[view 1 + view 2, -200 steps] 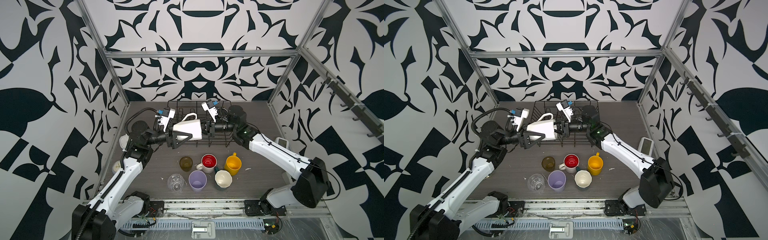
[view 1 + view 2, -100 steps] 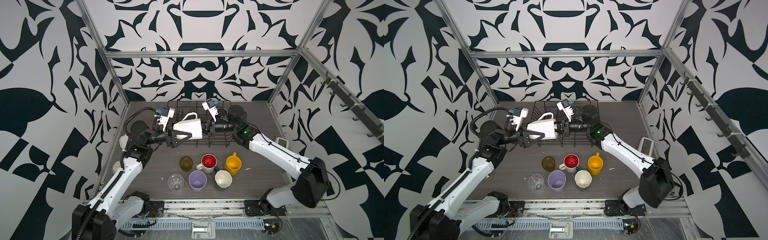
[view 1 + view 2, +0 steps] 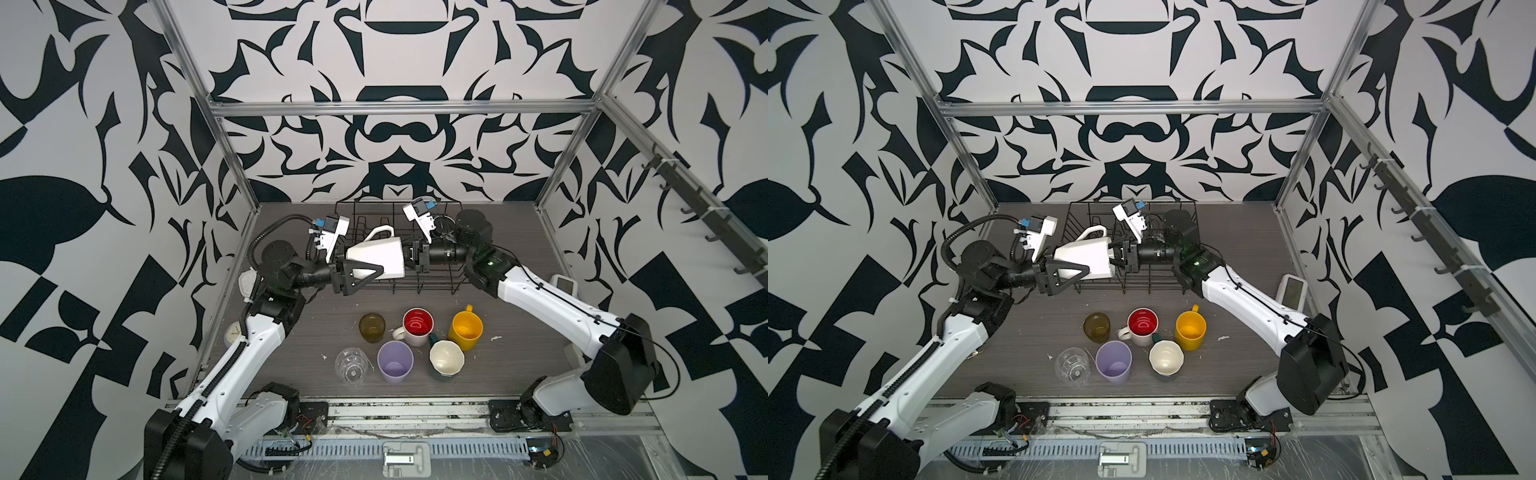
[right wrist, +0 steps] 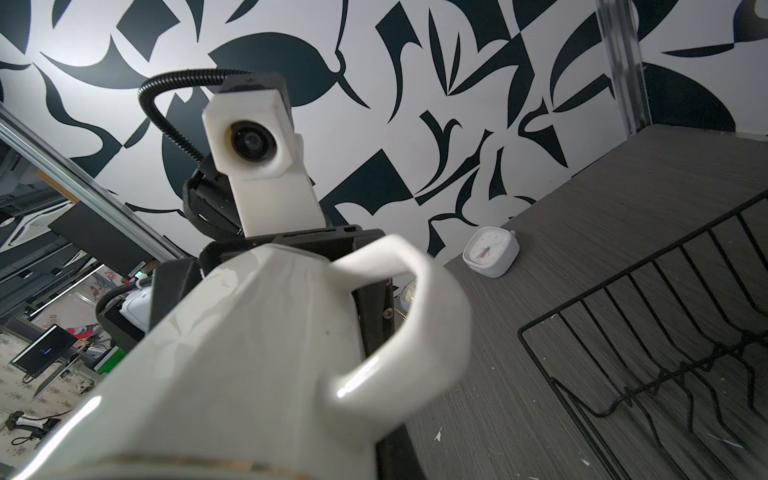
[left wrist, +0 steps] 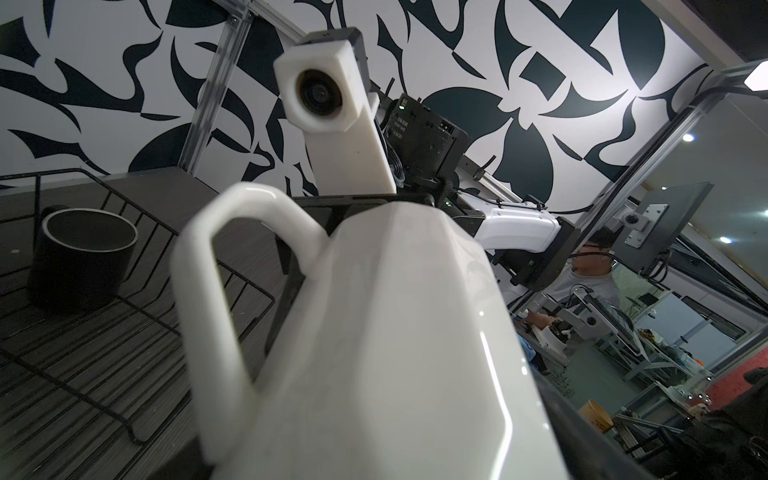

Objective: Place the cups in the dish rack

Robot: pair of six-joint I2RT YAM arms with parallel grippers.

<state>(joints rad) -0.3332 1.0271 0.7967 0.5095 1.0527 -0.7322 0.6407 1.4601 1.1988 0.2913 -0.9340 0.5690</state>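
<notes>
A white mug (image 3: 376, 259) (image 3: 1086, 259) lies on its side in the air over the front left corner of the black wire dish rack (image 3: 440, 282) (image 3: 1142, 282). My right gripper (image 3: 409, 259) is shut on its wide rim end. My left gripper (image 3: 365, 266) straddles the narrow base end, its fingers closed against the mug body (image 5: 395, 332). A black mug (image 5: 83, 257) stands in the rack. On the table in front stand the amber glass (image 3: 372, 327), red-inside mug (image 3: 417, 326), yellow mug (image 3: 467, 330), clear glass (image 3: 352, 365), lilac tumbler (image 3: 395, 361) and cream-inside teal mug (image 3: 446, 358).
A small white clock (image 4: 492, 251) sits on the table by the left wall, with a round one (image 3: 233, 332) nearer the front. A white timer (image 3: 565, 284) lies at the right edge. Patterned walls and metal posts enclose the table.
The left gripper's jaws have narrowed a little onto the white mug. Both arms and the mug have stayed nearly where they were.
</notes>
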